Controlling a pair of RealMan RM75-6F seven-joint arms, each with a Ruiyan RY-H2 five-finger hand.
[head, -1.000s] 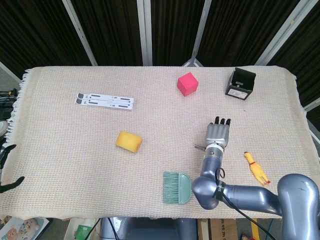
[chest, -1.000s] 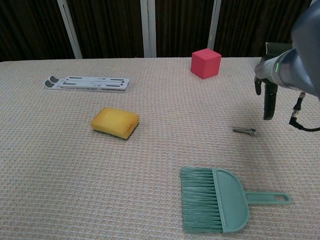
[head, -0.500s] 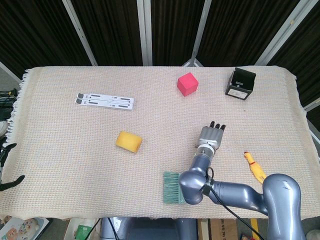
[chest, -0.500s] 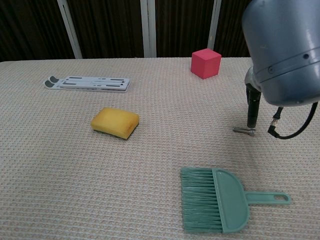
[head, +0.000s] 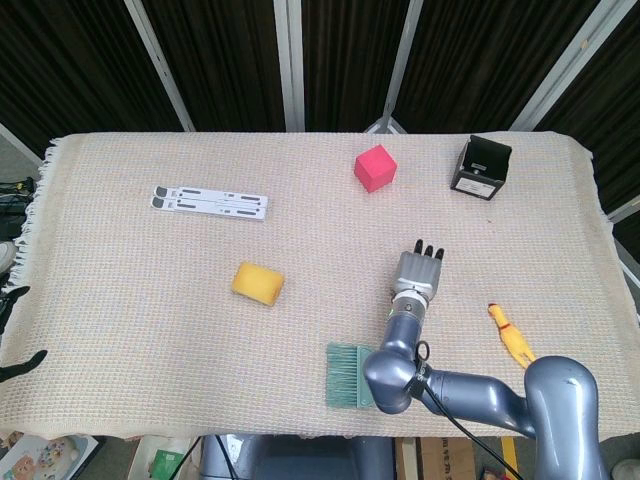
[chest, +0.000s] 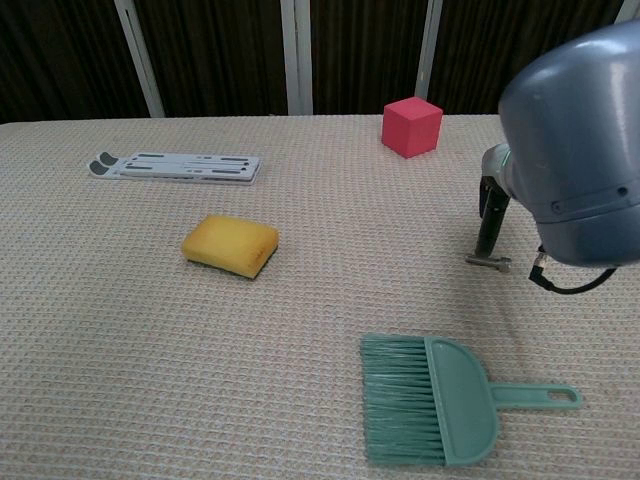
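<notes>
Right hand (head: 418, 272) is held over the bolt (chest: 487, 262) (fingertip seemingly touching); nothing is gripped, fingers straight. Brush (chest: 435, 410) lies near.

The cube (head: 375, 167) is pink-red, the sponge (head: 258, 284) yellow, the brush (chest: 430, 398) teal, the bolt (chest: 488, 262) grey metal, and the bench cloth (head: 150, 290) beige with a woven pattern.

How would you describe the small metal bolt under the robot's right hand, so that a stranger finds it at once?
Start at the green hand brush near the front edge of the table. Just behind it, toward the red cube, the right hand reaches down with a finger at the bolt. It is the only small, grey metal item there.
</notes>
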